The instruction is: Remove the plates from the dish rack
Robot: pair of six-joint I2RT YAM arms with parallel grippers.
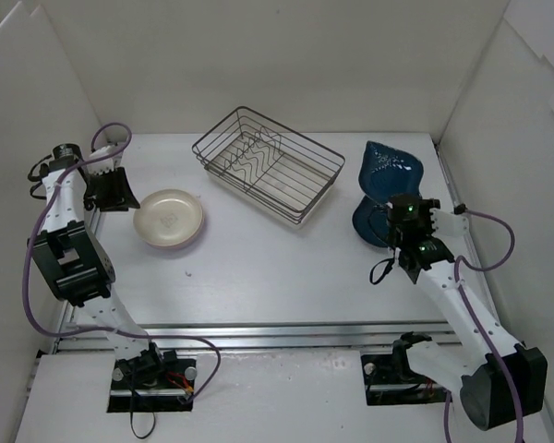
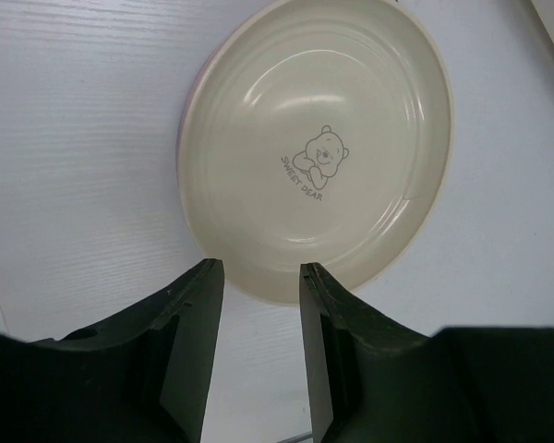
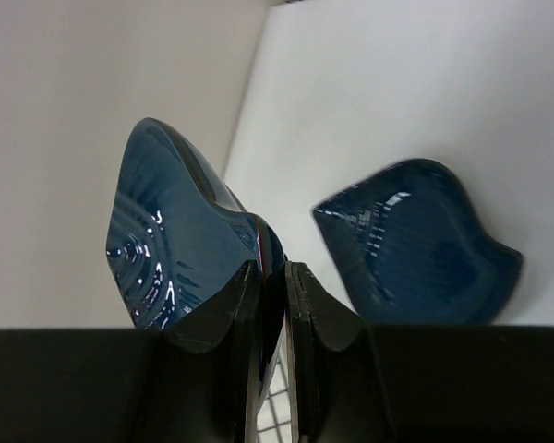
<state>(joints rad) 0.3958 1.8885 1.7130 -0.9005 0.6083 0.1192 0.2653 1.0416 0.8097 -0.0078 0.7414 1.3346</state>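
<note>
The dark wire dish rack (image 1: pixel 300 180) stands at the back middle of the table, and no plates show in it. A cream plate (image 1: pixel 169 219) (image 2: pixel 319 148) with a bear print lies at the left, a lavender rim (image 2: pixel 186 109) showing under it. My left gripper (image 1: pixel 114 191) (image 2: pixel 261 277) is open just off its near rim, holding nothing. My right gripper (image 1: pixel 397 201) (image 3: pixel 275 272) is shut on a dark blue wavy plate (image 1: pixel 392 166) (image 3: pixel 175 249), held on edge in the air. A second dark blue plate (image 1: pixel 365 226) (image 3: pixel 425 249) lies on the table beneath it.
White walls (image 1: pixel 499 101) close in the table at the back and on both sides. The right wall stands close to the held plate. Purple cables (image 1: pixel 32 277) run along both arms.
</note>
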